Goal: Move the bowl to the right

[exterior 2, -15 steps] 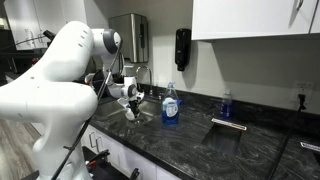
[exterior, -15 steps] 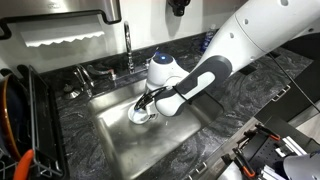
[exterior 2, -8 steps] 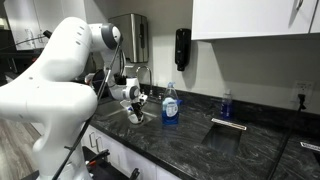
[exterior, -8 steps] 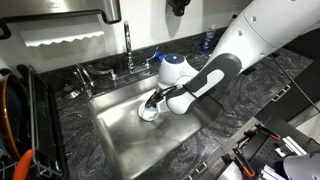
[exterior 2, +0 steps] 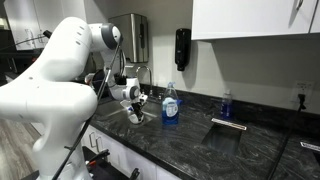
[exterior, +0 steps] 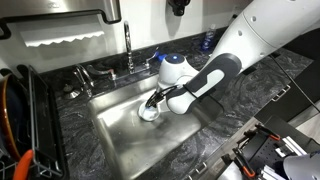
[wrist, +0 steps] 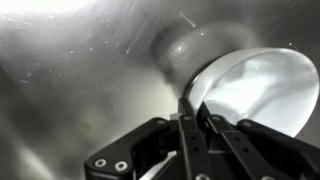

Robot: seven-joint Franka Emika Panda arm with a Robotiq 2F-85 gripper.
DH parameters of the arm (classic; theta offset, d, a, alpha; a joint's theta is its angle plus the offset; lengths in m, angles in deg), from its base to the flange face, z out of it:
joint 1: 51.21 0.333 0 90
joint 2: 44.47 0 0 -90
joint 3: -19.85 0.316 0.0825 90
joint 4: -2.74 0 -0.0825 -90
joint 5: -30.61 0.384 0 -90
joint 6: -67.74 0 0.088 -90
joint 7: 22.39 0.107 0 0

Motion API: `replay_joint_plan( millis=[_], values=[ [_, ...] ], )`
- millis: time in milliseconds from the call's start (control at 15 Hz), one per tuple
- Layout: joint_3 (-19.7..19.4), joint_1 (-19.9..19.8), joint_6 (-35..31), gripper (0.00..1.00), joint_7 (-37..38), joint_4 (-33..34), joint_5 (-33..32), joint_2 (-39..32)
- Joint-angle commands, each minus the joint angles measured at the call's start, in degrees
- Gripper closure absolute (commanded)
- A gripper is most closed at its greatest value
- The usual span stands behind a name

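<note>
The small white bowl (exterior: 148, 112) sits low in the steel sink (exterior: 120, 140), towards its far right part. In the wrist view the bowl (wrist: 255, 90) fills the right side, and my gripper (wrist: 192, 112) is shut on its near rim, one finger inside and one outside. In an exterior view my gripper (exterior: 153, 102) reaches down into the sink onto the bowl. In an exterior view the gripper (exterior 2: 133, 108) is seen dipping below the counter edge and the bowl is visible.
A faucet (exterior: 128, 45) stands behind the sink. A blue soap bottle (exterior 2: 170, 105) stands on the dark marbled counter (exterior: 240, 95). A dish rack (exterior: 20, 130) lies beside the sink. A paper towel dispenser hangs at the back.
Between one second and half a second ago my gripper moved the bowl a little to the right in the sink. Since then nothing has visibly moved.
</note>
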Motion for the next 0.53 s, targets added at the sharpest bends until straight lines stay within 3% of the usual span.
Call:
replay_joint_plan(
  millis=[0, 200, 267, 333, 467],
  values=[
    [-0.20, 0.08, -1.41, 0.98, 0.58, -0.40, -0.72, -0.74],
    [0.47, -0.49, -2.15, 0.98, 0.14, -0.21, -0.33, -0.92],
    [0.91, -0.84, -2.95, 0.66, -0.55, -0.36, -0.33, -0.69],
    [1.09, -0.93, -3.53, 0.65, -0.79, -0.46, -0.21, -0.53],
    [1.14, -0.77, -4.88, 0.53, -1.21, -0.68, -0.12, -0.19]
  ],
)
